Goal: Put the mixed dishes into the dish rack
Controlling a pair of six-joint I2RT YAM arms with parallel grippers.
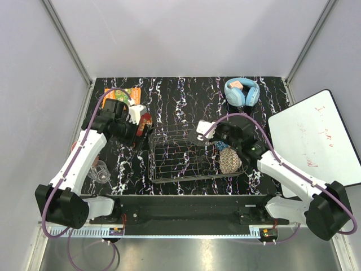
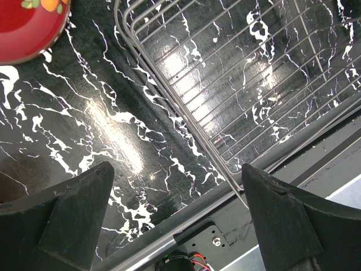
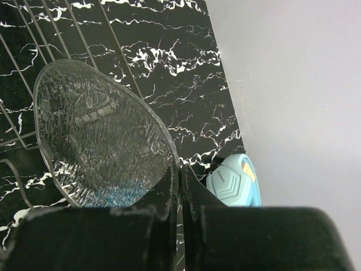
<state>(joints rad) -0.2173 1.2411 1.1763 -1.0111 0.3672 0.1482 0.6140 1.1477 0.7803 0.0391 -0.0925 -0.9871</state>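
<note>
The dish rack (image 1: 180,161) sits mid-table, its wire grid filling the upper right of the left wrist view (image 2: 242,84). My right gripper (image 1: 219,135) is shut on the rim of the clear glass bowl (image 3: 101,141), which it holds tilted over the middle of the rack's far side; its fingers (image 3: 181,169) pinch the rim. A beige patterned bowl (image 1: 229,161) lies in the rack's right end, with a blue patterned bowl (image 1: 221,147) partly hidden behind it. My left gripper (image 1: 140,135) hangs open (image 2: 176,175) over bare table by the rack's left side. The red plate (image 1: 145,121) (image 2: 22,25) lies just beyond it. A clear stemmed glass (image 1: 100,173) lies under the left arm.
Light blue headphones (image 1: 242,92) (image 3: 234,183) lie at the far right of the table. An orange-green book (image 1: 123,95) is at the far left corner. A whiteboard (image 1: 316,138) leans off the right edge. Grey walls enclose the table on three sides.
</note>
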